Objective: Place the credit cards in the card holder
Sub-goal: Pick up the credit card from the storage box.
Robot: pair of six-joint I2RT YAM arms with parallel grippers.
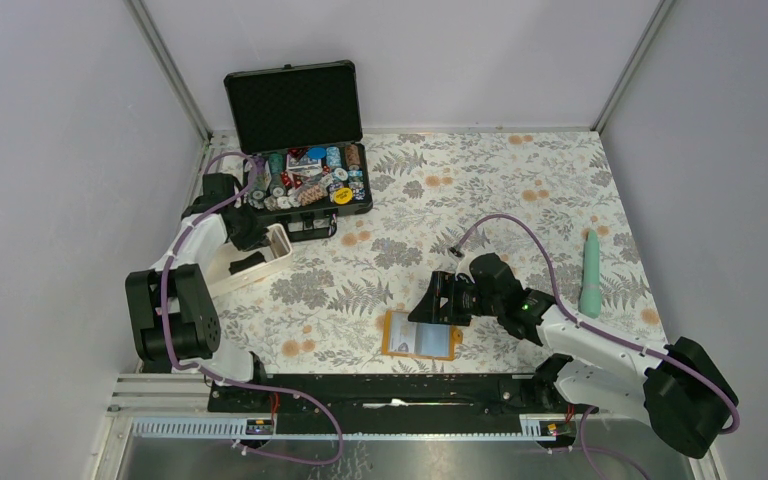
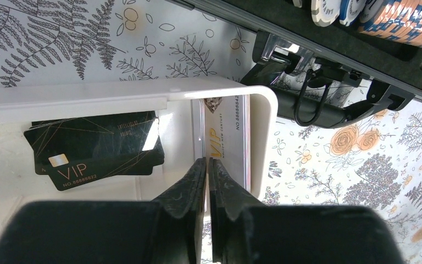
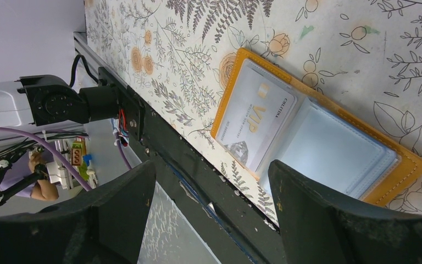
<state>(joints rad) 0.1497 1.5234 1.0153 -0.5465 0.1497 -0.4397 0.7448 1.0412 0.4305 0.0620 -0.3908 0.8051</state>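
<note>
Close by, the released right end effector (image 1: pixel 440 300) is hovering over the open card holder (image 3: pixel 224 102), while farther off the clenched left end effector (image 2: pixel 207 165) is pressing at a pale card (image 2: pixel 231 137) in the tray (image 2: pixel 266 137), maybe jamming it against the wall.

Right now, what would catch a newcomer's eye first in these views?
The open orange card holder lies front and centre, a pale VIP card already in one sleeve, with the right gripper open above it. At far left, the left gripper is shut at a second pale card inside the white tray, beside black VIP cards. Behind stands an open black case of poker chips.
</note>
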